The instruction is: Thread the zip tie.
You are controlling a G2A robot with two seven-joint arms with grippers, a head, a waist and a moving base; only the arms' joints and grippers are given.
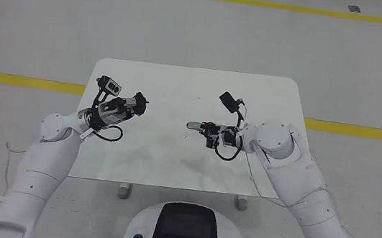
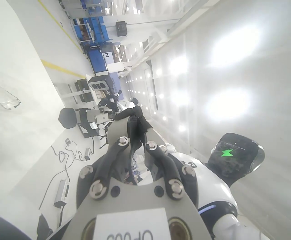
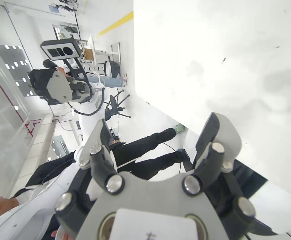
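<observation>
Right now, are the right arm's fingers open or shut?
Open. The right gripper has its fingers spread wide apart, with nothing between them.

A white counter on a grey floor

The counter (image 1: 196, 83) is white and flat, with round corners. It stands on the grey floor (image 1: 202, 33), right across the yellow line (image 1: 22, 81). The line goes in under one side of the counter and comes out at the other side. Most of the top lies on the robot's side of the yellow line, and a smaller part lies past it. Two small feet (image 1: 123, 191) peek out under the edge farthest from the yellow line. In the right wrist view a few tiny dark specks (image 3: 224, 59) sit on the white top.
</observation>
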